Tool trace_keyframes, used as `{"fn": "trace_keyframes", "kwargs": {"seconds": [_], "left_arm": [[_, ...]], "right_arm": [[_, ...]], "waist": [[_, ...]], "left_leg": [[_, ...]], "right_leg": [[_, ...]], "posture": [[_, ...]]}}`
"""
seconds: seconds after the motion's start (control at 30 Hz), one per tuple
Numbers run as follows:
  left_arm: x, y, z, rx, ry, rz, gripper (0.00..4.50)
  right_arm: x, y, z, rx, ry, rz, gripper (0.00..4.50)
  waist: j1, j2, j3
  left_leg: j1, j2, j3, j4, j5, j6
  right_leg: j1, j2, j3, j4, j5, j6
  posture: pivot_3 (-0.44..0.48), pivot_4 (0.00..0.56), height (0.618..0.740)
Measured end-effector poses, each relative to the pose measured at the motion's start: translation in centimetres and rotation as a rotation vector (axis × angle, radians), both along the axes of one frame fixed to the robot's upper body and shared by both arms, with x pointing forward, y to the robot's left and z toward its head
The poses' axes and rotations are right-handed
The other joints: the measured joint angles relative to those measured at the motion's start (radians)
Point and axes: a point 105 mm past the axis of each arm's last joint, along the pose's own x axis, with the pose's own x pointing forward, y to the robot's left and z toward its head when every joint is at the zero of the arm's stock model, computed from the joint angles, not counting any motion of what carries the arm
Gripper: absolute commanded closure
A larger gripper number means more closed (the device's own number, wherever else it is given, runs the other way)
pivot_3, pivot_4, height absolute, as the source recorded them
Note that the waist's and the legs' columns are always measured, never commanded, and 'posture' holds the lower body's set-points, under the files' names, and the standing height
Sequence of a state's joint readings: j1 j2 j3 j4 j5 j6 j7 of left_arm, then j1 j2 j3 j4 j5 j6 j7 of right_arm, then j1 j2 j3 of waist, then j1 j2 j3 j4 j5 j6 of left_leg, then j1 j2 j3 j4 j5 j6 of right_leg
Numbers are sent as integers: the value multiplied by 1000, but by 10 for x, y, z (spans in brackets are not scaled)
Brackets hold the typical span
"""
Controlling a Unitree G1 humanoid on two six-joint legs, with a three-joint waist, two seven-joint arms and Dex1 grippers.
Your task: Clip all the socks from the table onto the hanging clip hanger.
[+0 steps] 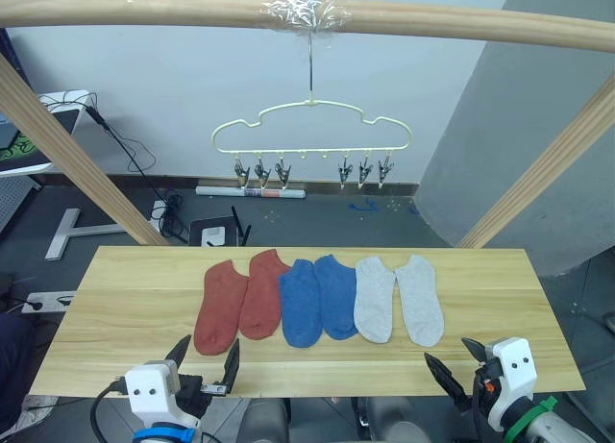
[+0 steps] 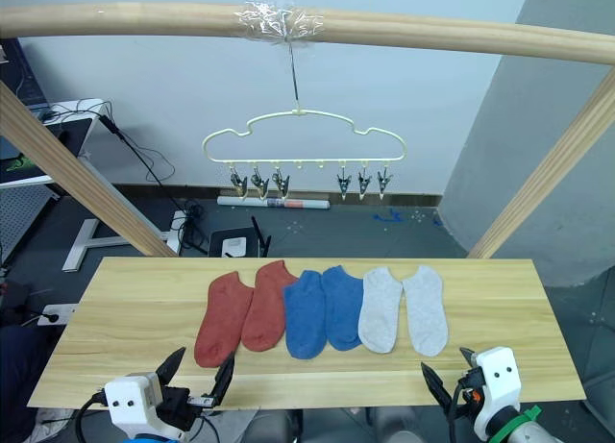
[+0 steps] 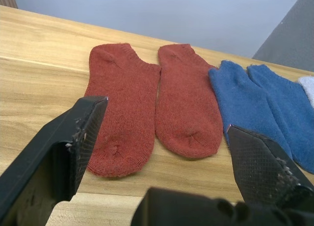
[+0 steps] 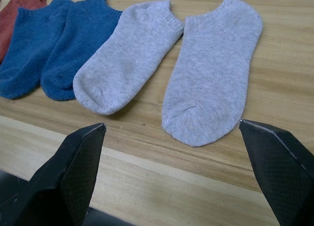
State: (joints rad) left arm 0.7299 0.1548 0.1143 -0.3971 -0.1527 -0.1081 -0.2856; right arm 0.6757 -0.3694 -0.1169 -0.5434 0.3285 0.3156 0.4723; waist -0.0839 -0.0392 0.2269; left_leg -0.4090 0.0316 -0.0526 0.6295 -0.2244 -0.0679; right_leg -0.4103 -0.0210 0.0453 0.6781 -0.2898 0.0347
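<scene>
Both grippers hang at the near edge of the table (image 1: 125, 299), fingers spread wide and holding nothing: the left gripper (image 1: 204, 358) sits just short of the toes of the red socks, the right gripper (image 1: 450, 362) just short of the outer grey sock. Six socks lie flat in a row across the middle of the table, toes toward the robot: two rust-red socks (image 1: 219, 307) (image 1: 263, 293) on the left, two blue socks (image 1: 300, 302) (image 1: 336, 296) in the middle, two light grey socks (image 1: 374, 299) (image 1: 420, 299) on the right, neighbours touching or overlapping at their edges. Beyond the table's far edge, the pale-yellow clip hanger (image 1: 311, 124) hangs by its hook from a taped wooden pole (image 1: 144, 9), its silver clips (image 1: 260, 171) bare. Slanted wooden poles (image 1: 72, 150) flank the table on either side.
</scene>
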Motion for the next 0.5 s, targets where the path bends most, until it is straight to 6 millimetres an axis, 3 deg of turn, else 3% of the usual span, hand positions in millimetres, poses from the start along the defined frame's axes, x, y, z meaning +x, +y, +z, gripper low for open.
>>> {"fn": "trace_keyframes", "kwargs": {"seconds": [0.5], "left_arm": [[2,-1,2,-8,-15,-5,9]], "right_arm": [[0,0,0,2,3,0,0]], "waist": [[0,0,0]], "left_leg": [[0,0,0,0,0,0]], "right_leg": [[0,0,0,0,0,0]], "posture": [[-134,225,740]]}}
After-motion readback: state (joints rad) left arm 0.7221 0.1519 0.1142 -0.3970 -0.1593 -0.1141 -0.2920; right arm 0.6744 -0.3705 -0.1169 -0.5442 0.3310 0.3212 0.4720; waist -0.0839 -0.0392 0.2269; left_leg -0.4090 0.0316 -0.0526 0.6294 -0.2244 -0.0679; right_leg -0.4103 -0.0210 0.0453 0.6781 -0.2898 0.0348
